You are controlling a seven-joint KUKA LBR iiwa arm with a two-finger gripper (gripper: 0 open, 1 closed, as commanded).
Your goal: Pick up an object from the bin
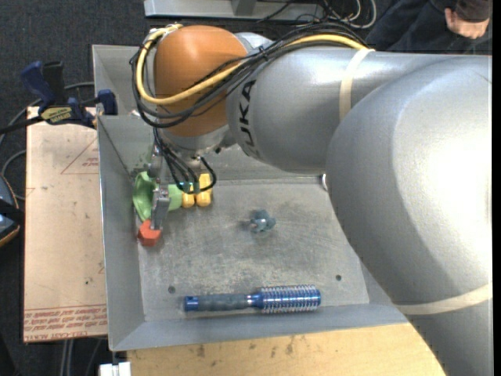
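At left wall of bin point(235, 265) — gripper point(162, 206) low among green piece point(143, 194), yellow piece point(202, 200), red piece point(148, 233).
Nothing seen lifted, pick not yet done — can't tell if gripper is apart or clamped; blue brush point(254, 300) lies along near edge.

Grey metal bin point(305, 269), sloped walls, flat scuffed floor. Contents, lying on the floor:
- Green soft-looking piece point(142, 196), at the left wall, towards the far side.
- Two small yellow pieces point(203, 200), just beside the green one, on its right.
- Small red piece point(148, 234), at the left wall, just nearer than the green one.
- Small grey-blue item point(260, 224), mid-floor, apart from the rest.
- Blue brush point(252, 300), lying lengthwise along the near wall, bristle end to the right.
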